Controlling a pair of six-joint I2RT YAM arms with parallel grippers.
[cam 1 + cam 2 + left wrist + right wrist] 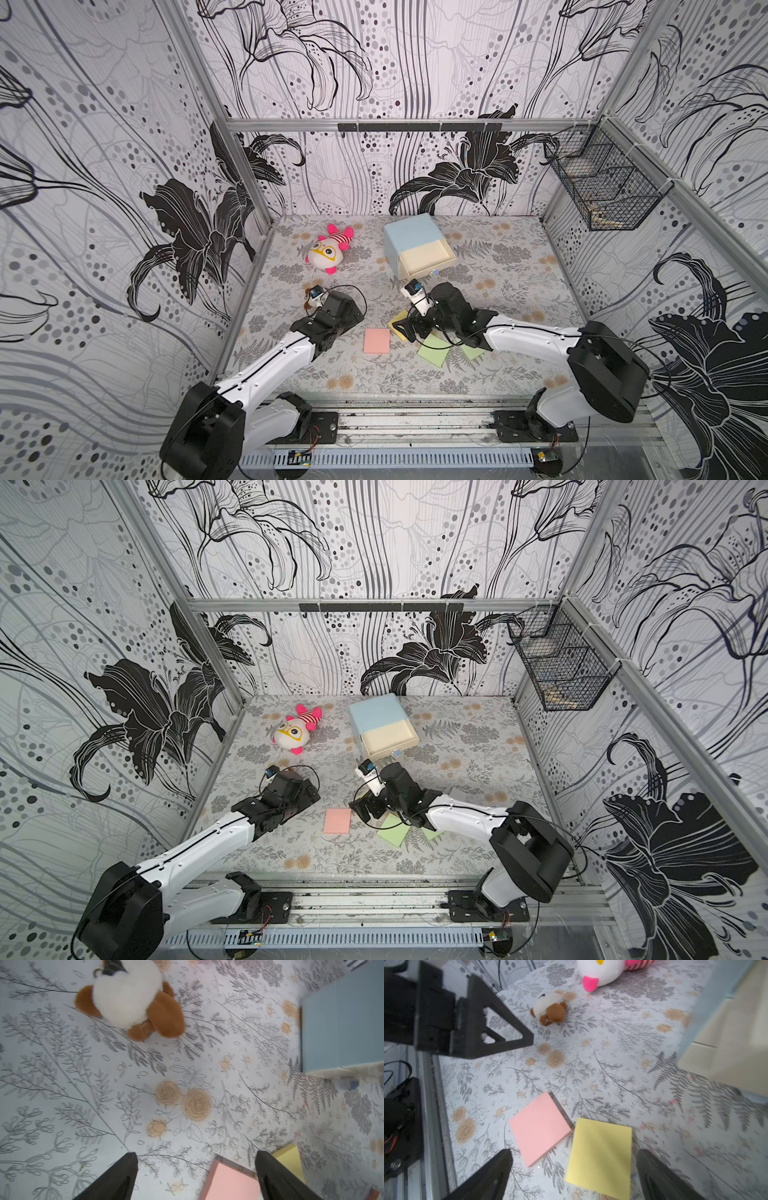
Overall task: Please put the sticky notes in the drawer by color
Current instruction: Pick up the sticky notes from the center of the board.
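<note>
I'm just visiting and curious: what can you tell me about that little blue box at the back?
A small pale-blue chest, boxy and plastic-looking, stands upright on the flowered table, beside a pink-and-white plush toy. Its cream top drawer is pulled out forward and looks empty; a small blue knob peeks out below its front edge. Only the table touches it.

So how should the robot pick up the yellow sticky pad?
Pinch its two opposite edges, coming straight down: the yellow pad lies flat and thin on the table. The open right hand is above it; mind the pink pad beside one corner.
</note>
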